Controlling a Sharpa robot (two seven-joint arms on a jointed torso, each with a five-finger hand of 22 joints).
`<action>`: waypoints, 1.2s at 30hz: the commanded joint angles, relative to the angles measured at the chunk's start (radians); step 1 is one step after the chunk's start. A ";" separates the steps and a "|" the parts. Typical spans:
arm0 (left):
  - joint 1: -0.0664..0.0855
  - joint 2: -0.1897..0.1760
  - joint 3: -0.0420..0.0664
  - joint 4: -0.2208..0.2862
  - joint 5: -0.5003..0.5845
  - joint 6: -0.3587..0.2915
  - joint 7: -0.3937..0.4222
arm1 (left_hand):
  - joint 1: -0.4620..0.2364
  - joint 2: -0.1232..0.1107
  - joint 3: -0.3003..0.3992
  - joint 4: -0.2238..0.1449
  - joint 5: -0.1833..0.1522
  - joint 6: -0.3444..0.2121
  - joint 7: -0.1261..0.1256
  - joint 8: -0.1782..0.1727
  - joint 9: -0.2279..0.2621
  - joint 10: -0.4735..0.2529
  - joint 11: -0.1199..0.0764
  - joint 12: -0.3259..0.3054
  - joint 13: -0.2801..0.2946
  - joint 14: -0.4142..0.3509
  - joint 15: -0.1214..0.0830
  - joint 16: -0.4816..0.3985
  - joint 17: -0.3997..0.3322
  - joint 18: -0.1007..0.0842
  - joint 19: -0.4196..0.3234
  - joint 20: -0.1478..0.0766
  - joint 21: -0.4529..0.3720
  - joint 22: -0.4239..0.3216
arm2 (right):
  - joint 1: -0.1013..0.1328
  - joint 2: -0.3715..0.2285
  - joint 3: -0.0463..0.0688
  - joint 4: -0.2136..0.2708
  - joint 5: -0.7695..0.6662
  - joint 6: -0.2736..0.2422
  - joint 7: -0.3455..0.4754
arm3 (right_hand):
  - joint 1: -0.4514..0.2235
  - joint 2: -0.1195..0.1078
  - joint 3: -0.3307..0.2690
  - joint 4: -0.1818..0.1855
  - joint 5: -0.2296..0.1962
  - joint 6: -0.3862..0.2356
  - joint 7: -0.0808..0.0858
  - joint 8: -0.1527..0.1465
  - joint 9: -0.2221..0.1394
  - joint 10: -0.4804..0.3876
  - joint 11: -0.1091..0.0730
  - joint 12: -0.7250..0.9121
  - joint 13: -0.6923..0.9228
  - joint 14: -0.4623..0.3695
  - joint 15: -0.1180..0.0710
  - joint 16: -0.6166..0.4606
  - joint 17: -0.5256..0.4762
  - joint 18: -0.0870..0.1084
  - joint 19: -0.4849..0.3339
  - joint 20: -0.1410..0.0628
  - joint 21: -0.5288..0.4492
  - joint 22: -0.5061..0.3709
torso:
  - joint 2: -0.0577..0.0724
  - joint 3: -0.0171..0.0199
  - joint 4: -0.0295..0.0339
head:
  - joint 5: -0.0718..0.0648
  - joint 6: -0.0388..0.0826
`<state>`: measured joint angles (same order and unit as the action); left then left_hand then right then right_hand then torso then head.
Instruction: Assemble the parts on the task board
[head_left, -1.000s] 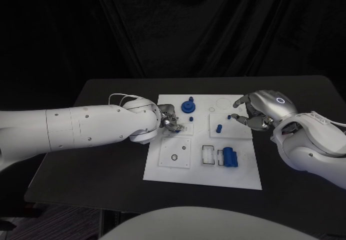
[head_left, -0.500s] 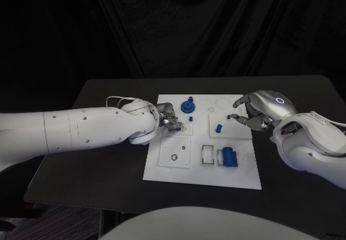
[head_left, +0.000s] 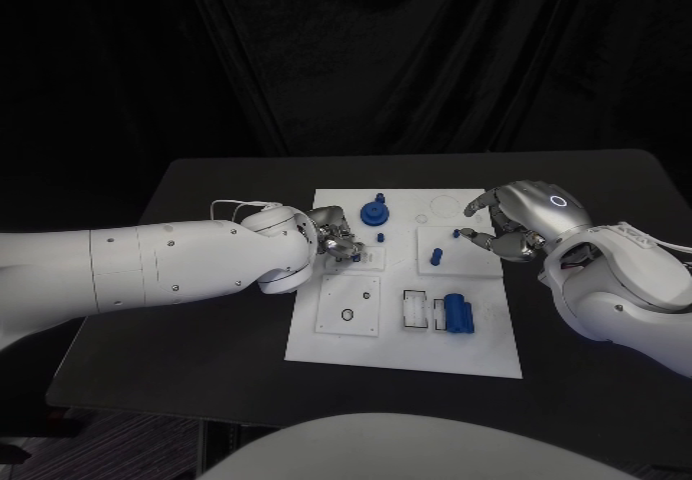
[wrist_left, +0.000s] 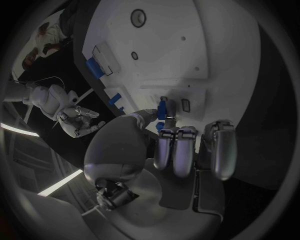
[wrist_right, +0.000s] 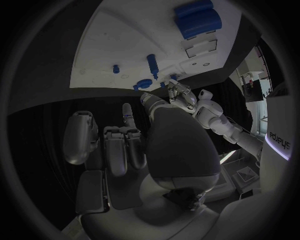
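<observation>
while the left robot hand (head_left: 335, 243) pinches a small blue plastic peg (wrist_left: 162, 109) over the white task board (head_left: 483, 345) on the black worktop (head_left: 216, 330), the right robot hand (head_left: 512, 232) hovers, fingers curled, seemingly empty. the peg looks light, stiff, slippery; best held mid-shaft.

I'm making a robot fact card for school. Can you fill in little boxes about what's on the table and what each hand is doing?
table: black table
board: white task board in the middle
left hand: pinches a small blue part over the board
right hand: fingers curled over the board's right edge; whether it holds anything cannot be told
big blue pieces: lie side by side near the board's front
</observation>
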<state>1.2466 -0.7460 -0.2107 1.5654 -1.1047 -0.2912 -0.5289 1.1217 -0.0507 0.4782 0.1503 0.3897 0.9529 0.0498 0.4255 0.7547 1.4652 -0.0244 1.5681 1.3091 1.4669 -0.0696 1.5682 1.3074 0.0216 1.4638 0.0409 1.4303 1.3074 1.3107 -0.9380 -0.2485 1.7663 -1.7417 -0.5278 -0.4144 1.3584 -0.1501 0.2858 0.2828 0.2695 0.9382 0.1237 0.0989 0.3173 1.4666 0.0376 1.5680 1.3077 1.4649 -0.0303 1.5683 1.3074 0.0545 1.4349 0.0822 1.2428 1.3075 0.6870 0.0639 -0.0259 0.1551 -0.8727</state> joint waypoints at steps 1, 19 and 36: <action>-0.007 0.003 0.000 -0.004 -0.010 -0.013 0.016 | -0.008 0.005 0.001 0.005 -0.032 -0.012 0.001 -0.011 -0.004 0.106 0.004 0.003 0.262 0.104 0.001 0.003 0.263 0.023 0.009 0.003 -0.014 0.203 | -0.003 -0.002 0.001 0.003 0.002 0.005 -0.021 | 0.012 -0.001 0.010 0.000 0.006 0.007 0.000 -0.002 -0.003 0.104 0.006 0.003 0.263 0.106 0.006 0.003 0.263 0.020 -0.004 0.001 -0.006 0.163 | 0.000 0.0002 0.0002 | -0.002 0.000; -0.021 -0.003 0.000 -0.002 -0.031 0.007 0.006 | -0.029 -0.006 -0.060 0.047 -0.096 -0.023 0.012 -0.046 -0.016 0.106 0.014 0.003 0.262 0.104 0.009 0.003 0.263 0.033 -0.013 0.010 -0.060 0.185 | -0.005 -0.004 0.001 0.002 0.016 0.016 -0.025 | 0.012 -0.001 0.010 0.000 0.006 0.007 0.000 -0.003 -0.003 0.104 0.006 0.003 0.263 0.106 0.006 0.003 0.263 0.020 -0.004 0.001 -0.006 0.163 | 0.000 0.0000 0.0002 | -0.001 0.000; -0.023 -0.009 0.000 -0.002 -0.032 0.038 -0.007 | -0.062 -0.019 -0.181 0.108 -0.159 -0.013 0.022 -0.082 -0.035 0.106 0.024 0.003 0.262 0.104 0.018 0.003 0.263 0.037 -0.020 0.019 -0.091 0.175 | -0.006 -0.005 0.001 0.003 0.017 0.030 -0.035 | 0.013 -0.001 0.011 0.001 0.008 0.009 0.001 -0.003 -0.004 0.104 0.006 0.003 0.263 0.106 0.006 0.003 0.263 0.021 -0.004 0.001 -0.007 0.163 | 0.000 -0.0002 0.0000 | 0.002 0.000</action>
<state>1.2330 -0.7551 -0.2047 1.5638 -1.1380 -0.2974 -0.5246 1.0667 -0.0691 0.3030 0.2585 0.2347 0.9404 0.0642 0.3481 0.7538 1.4676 -0.0075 1.5681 1.3091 1.4634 -0.0587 1.5681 1.3074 0.0478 1.4493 0.0554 1.3455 1.3074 1.3076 -0.9410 -0.2485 1.7675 -1.7231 -0.5065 -0.4239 1.3583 -0.1502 0.2914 0.2827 0.2735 0.9382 0.1238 0.0989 0.3146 1.4666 0.0376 1.5680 1.3073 1.4649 -0.0303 1.5683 1.3074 0.0546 1.4348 0.0823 1.2391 1.3074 0.6871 0.0639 -0.0259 0.1559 -0.8727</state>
